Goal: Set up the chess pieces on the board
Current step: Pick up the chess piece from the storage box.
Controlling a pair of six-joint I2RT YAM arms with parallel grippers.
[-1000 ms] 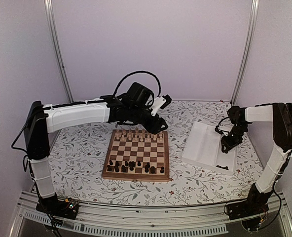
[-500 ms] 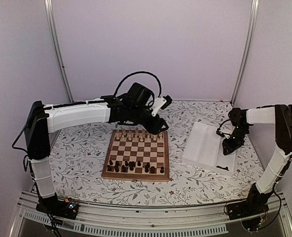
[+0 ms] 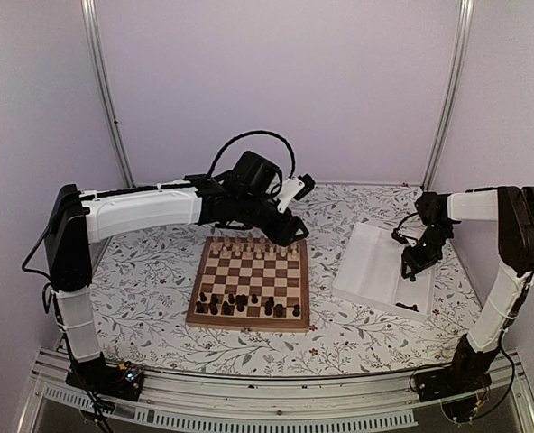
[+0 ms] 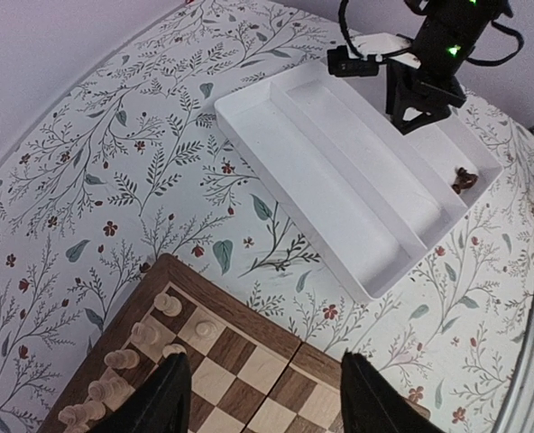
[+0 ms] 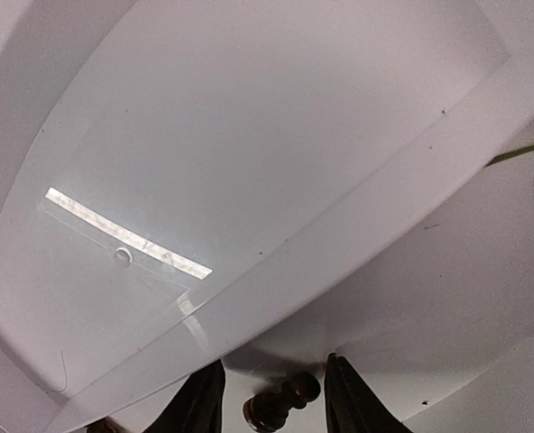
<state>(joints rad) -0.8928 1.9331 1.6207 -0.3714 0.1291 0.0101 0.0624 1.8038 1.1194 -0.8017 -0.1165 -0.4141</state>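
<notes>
Right gripper [image 5: 276, 397] straddles a dark chessman [image 5: 280, 401] in the tray [image 5: 249, 135], seemingly to fetch it; I can't tell whether it's gripped. Left gripper [image 4: 262, 397] hangs open above the board [image 4: 240, 361].

The left arm [image 3: 141, 209] and right arm [image 3: 500, 307] have white shells between black joints, black jaws, a black cable [image 3: 249, 133] looped above the left wrist, small white parts on the right wrist, and wired bases [image 3: 114, 377] at the table's [image 3: 339, 343] near edge.

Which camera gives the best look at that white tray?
The left wrist view: nearly the whole white tray shows, ridges and all. The top view has it small, partly behind the right arm; the right wrist view sees only a close-up patch.
</notes>
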